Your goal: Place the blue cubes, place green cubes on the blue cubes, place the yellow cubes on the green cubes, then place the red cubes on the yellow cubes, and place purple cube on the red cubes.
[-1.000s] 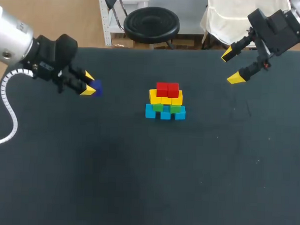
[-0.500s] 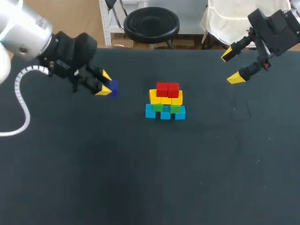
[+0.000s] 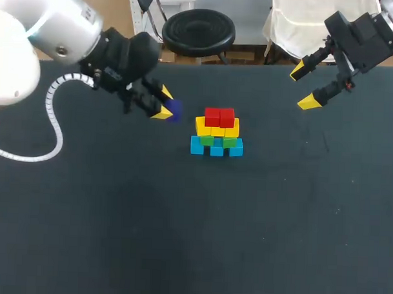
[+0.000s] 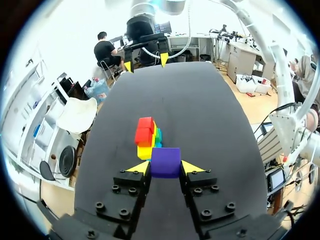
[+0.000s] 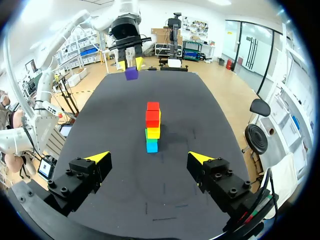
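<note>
The left hand (image 3: 165,103) is clamped on the purple cube (image 3: 174,109), one yellow tip pressed to each side of it, and has carried it rightward from the far left of the bench (image 3: 180,237) over the last second. The cube is now held above the bench just left of the stack, close to the red cubes (image 3: 219,116) but not touching them. The stack has not shifted: blue cubes (image 3: 216,148) at the bottom, green cubes (image 3: 230,142) on them, then yellow cubes (image 3: 216,129), with the red pair on top. The right hand (image 3: 303,87) stays where it was over the far right of the bench, its fingers wide apart and holding nothing.
</note>
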Tool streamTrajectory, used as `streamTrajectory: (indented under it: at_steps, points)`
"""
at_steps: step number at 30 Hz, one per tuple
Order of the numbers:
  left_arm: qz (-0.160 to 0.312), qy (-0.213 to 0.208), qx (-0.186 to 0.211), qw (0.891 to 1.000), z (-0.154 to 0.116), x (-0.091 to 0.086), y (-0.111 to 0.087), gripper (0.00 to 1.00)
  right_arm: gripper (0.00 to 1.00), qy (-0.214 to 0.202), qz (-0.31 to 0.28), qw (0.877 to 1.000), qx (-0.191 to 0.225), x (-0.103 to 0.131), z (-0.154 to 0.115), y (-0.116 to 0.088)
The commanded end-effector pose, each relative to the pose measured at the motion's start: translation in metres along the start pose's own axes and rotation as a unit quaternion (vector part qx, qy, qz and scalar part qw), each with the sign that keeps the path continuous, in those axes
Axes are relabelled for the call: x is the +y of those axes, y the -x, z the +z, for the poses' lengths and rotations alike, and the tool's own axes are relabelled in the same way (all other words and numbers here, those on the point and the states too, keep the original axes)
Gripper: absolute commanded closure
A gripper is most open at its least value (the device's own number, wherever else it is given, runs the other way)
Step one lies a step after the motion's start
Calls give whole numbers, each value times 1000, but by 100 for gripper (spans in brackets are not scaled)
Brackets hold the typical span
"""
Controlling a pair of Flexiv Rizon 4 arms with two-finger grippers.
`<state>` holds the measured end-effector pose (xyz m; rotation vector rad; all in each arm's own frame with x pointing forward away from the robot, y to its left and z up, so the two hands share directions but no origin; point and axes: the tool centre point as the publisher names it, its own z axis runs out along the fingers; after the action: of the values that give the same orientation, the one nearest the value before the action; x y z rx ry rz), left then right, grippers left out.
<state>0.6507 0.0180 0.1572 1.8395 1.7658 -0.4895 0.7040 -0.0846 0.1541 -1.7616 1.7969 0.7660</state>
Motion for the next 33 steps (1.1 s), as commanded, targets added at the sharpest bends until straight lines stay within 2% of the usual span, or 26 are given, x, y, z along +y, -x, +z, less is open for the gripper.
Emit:
streamTrajectory:
  at_steps: [1,24,29,33]
  points:
    - [2,2,-13,1000,9,5,4,100,0,-1,0,1000,0,0,0,0]
    - [2,2,-13,1000,9,5,4,100,0,-1,0,1000,0,0,0,0]
    - [-12,-16,6,1000,21,20,20,100,0,-1,0,1000,0,0,0,0]
    - [-11,-27,14,999,29,25,29,100,0,-1,0,1000,0,0,0,0]
